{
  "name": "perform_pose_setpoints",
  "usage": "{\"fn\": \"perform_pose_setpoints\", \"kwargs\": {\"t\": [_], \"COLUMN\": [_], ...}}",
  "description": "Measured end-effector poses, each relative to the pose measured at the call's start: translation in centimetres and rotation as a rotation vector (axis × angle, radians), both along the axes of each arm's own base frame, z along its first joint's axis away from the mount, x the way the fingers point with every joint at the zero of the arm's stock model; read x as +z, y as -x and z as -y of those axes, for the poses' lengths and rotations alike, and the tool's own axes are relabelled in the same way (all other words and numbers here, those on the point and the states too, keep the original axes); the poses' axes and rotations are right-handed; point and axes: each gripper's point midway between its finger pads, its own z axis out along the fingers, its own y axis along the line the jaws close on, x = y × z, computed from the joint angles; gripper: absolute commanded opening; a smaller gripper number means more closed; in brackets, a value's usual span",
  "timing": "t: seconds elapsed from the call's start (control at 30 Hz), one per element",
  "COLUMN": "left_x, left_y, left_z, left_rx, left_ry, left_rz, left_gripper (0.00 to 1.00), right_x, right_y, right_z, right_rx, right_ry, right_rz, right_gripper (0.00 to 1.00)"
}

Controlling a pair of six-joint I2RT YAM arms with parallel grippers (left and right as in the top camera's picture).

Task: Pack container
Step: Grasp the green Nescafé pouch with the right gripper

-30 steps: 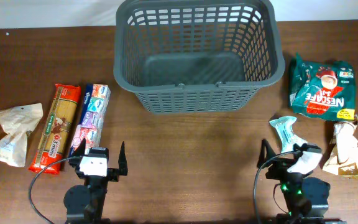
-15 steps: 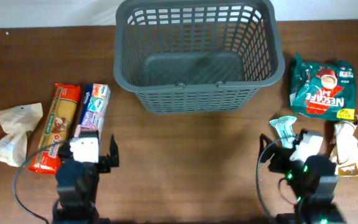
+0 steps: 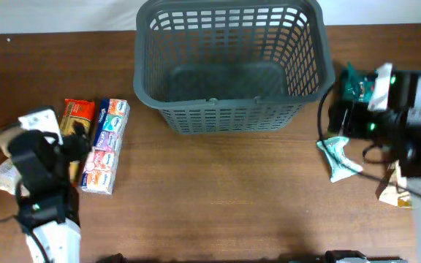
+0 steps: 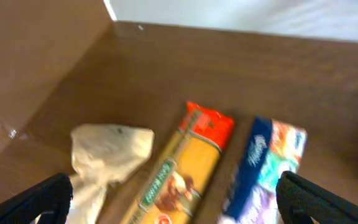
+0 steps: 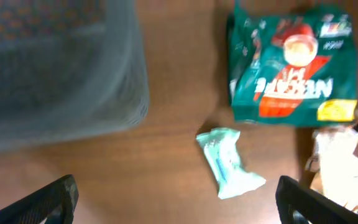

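Note:
The container, a large dark grey lattice basket (image 3: 229, 66), stands empty at the far middle of the table; its blurred corner shows in the right wrist view (image 5: 55, 68). My left gripper (image 3: 68, 150) hangs open and empty above a pasta packet (image 4: 185, 174), between a beige paper bag (image 4: 107, 155) and a blue tissue pack (image 4: 260, 168). My right gripper (image 3: 342, 117) hangs open and empty right of the basket, above a mint-green packet (image 5: 229, 162) and near a green Nescafe bag (image 5: 294, 65).
In the overhead view the pasta packet (image 3: 77, 111), the tissue pack (image 3: 104, 146) and the paper bag (image 3: 2, 172) lie at the left. The mint-green packet (image 3: 338, 157) and another beige bag (image 3: 395, 191) lie at the right. The Nescafe bag (image 3: 353, 82) is mostly under my right arm.
Both arms have lifted from the table's near edge. The left swung left over the pasta and paper bag; the right moved away toward the Nescafe bag. No packet has moved.

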Motion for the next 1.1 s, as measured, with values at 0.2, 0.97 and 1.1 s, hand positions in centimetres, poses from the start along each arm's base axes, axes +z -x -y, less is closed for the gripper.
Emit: {"fn": "perform_pose_setpoints", "kwargs": {"t": [0.2, 0.97, 1.1], "left_x": [-0.2, -1.3, -1.3], "left_y": [-0.9, -0.9, -0.9], "left_z": [-1.6, -2.0, -2.0], "left_rx": [0.032, 0.043, 0.043], "left_ry": [0.005, 0.015, 0.015], "left_rz": [-0.006, -0.040, -0.041], "left_gripper": [0.99, 0.99, 0.99], "right_x": [2.4, -16.9, -18.6], "right_y": [-2.0, -9.6, -11.4], "right_z": [4.7, 17.6, 16.1], "right_rx": [-0.138, -0.223, -0.109], "right_ry": [0.020, -0.023, 0.006], "right_rz": [0.054, -0.324, -0.326], "right_gripper": [0.99, 0.99, 0.99]}}
